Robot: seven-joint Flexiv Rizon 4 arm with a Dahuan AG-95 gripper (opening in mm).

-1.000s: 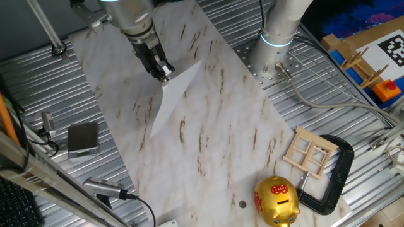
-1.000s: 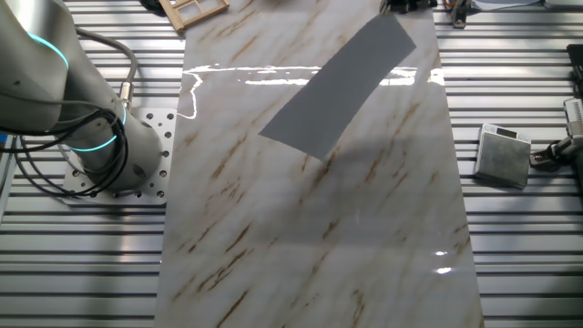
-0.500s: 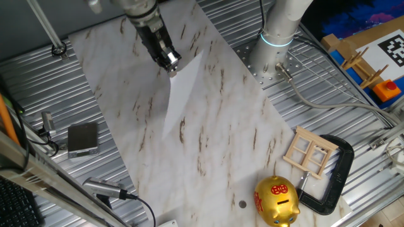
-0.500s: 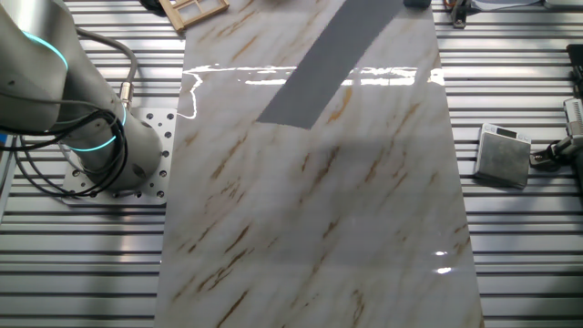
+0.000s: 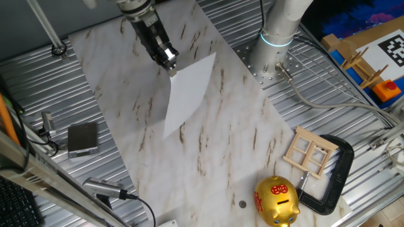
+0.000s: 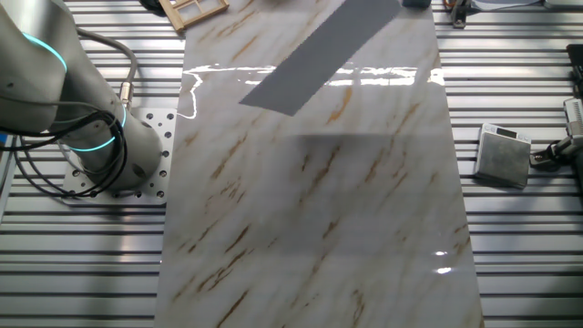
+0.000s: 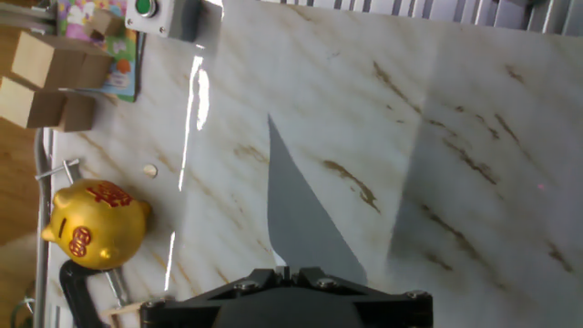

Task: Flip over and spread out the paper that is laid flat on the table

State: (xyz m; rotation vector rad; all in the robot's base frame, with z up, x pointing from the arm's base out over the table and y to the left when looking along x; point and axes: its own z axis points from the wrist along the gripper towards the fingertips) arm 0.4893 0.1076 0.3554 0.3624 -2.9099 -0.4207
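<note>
Above the far part of the table (image 5: 214,126), the paper (image 5: 187,91) hangs in the air, lifted by one corner and tilted, its shadow on the marble below. The gripper (image 5: 168,62) pinches that corner between closed jaws. Near the table's end stand a gold piggy bank (image 5: 276,200) and a wooden frame (image 5: 309,151).

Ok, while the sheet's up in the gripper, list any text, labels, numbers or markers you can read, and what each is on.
Nothing is legible.
Gold piggy bank: red emblems, maybe characters, too blurred to read.
White card at the right edge: black-and-white square marker pattern, no words.
Colourful printed card in the hand view: pictures only, any print too small.
The paper in the gripper: blank.
</note>
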